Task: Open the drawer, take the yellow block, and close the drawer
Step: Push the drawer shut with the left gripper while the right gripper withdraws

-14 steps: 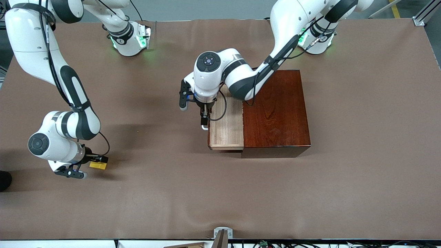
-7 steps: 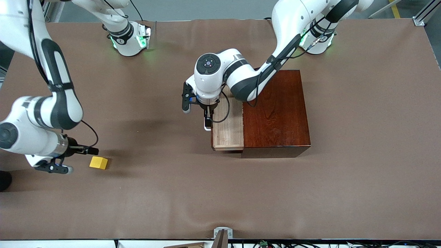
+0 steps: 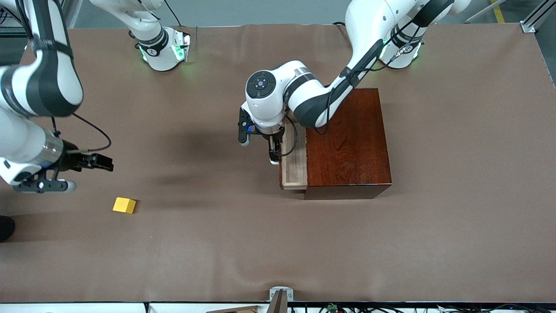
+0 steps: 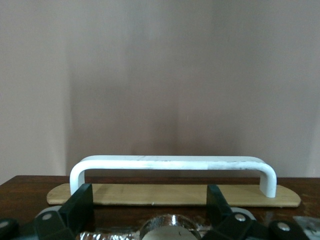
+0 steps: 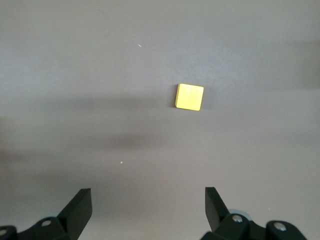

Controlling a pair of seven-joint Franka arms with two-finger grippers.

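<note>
With the yellow block (image 3: 124, 205) lying free on the counter (image 3: 217, 243) below the wide-jawed right gripper (image 3: 102, 163), the left gripper (image 3: 273, 155), jaws spread, faces the drawer (image 3: 293, 167)'s white handle (image 4: 172, 165), drawer part-open.

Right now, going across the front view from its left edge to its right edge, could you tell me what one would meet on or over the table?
right gripper, open, over the table → yellow block on the table → left gripper at the drawer's front → drawer, partly open → wooden box
</note>
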